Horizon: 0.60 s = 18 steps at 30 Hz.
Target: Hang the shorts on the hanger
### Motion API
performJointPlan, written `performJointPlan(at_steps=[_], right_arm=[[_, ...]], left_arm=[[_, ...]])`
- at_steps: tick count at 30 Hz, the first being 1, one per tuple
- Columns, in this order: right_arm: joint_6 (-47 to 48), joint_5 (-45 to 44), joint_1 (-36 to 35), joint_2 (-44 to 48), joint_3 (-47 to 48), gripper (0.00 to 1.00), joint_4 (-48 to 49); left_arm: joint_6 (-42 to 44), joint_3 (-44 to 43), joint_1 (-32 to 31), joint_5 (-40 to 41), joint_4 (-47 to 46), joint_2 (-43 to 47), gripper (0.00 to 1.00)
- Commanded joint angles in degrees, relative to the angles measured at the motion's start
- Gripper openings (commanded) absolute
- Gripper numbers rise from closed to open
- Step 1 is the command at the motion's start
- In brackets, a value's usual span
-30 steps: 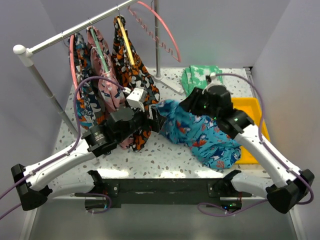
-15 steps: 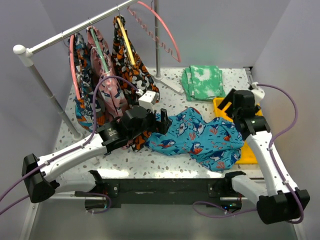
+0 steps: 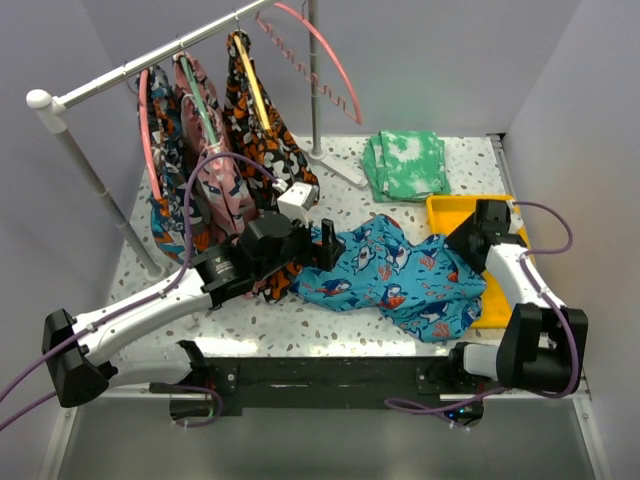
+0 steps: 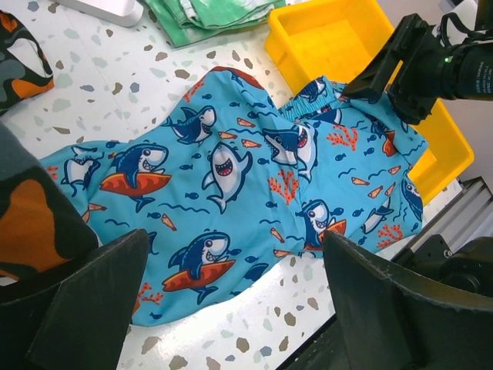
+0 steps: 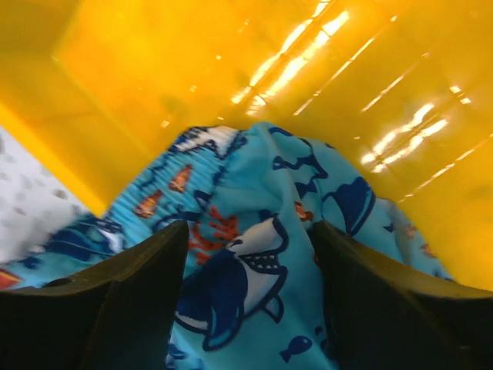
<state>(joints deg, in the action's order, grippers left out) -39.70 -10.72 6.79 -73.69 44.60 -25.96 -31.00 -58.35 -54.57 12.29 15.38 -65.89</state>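
You are looking at evenly lit, soft-shadowed views, while glare is streaking across the yellow tray (image 5: 323, 69) and your right wrist picture is blurring at its dark fingers (image 5: 115, 308)

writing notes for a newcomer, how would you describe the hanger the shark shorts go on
Find the metal clothes rail running across the back left of the table. At its far right end, beside the upright post, hangs the hanger, thin coral-pink plastic with a wide arch and notched bar. It alone is bare; the other hangers carry patterned shorts.
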Motion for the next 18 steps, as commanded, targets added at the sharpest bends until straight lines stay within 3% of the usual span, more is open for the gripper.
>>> performJointPlan(at_steps=[1, 2, 4, 6, 8, 11, 12, 15, 18], right_arm=[[-1.7, 5.4, 0.3, 3.4, 1.3, 0.41, 5.4], [-1.5, 5.5, 0.3, 4.0, 2.0, 0.15, 4.7], [-0.4, 7.0, 0.3, 6.8, 4.2, 0.00, 3.2], [0.6, 10.5, 0.2, 8.7, 5.1, 0.00, 5.5], [0.2, 22.3, -0.1, 10.5, 6.5, 0.00, 8.2], [1.5, 22.3, -10.5, 11.8, 11.0, 0.00, 8.8], [2.4, 21.5, -18.8, 12.0, 12.3, 0.00, 8.0], [4.3, 21.7, -30.2, 13.1, 15.6, 0.00, 8.2], [6.0, 26.9, -37.4, 18.1, 12.7, 0.00, 12.4]], left_arm=[[-0.5, 0.5, 0.0, 0.5, -2.0, 2.3, 1.00], [-0.5, 0.5, 0.1, 0.5, -2.0, 2.3, 1.00], [-0.6, 0.6, 0.1, 0.7, -2.0, 2.4, 1.00], [-0.8, 0.7, 0.1, 1.0, -2.3, 2.5, 1.00], [-1.1, 0.8, 0.2, 1.2, -2.6, 2.4, 1.00], [-1.5, 0.5, 0.5, 1.8, -2.8, 1.9, 1.00], [-1.6, 0.4, 0.7, 1.9, -2.7, 1.8, 1.00], [-2.7, 0.3, 1.9, 3.4, -1.6, 1.6, 1.00], [-5.2, 1.1, 5.0, 3.4, -0.6, 2.5, 0.99]])
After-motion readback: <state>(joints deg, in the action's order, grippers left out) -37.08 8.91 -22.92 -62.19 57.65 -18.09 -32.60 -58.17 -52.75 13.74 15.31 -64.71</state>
